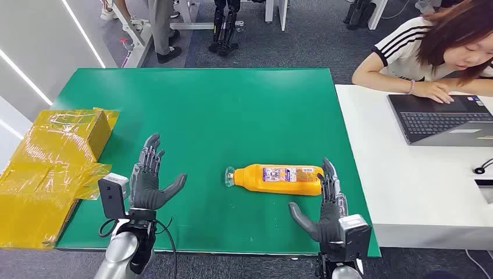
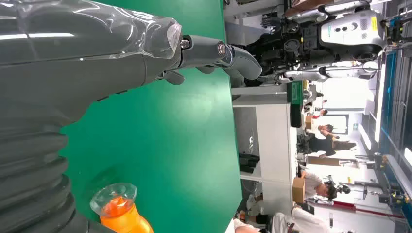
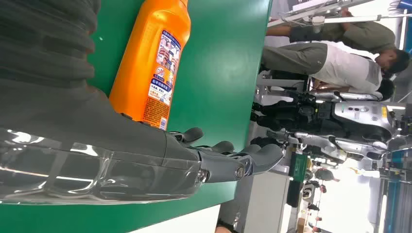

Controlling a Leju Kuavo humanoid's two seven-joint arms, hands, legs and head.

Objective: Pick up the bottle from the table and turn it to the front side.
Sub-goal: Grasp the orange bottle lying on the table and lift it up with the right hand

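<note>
On the green table [image 1: 232,104] the orange bottle [image 1: 276,179] lies on its side, cap toward the left hand [image 1: 149,185], base just beside the right hand [image 1: 325,209]; both hands spread, holding nothing; right should wrap mid-body before lifting.

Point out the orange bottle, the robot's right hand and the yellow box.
orange bottle [image 1: 278,179]: head view, on its label.
right hand [image 1: 327,204]: head view, on the palm.
yellow box [image 1: 70,135]: head view, on its taped top.
</note>
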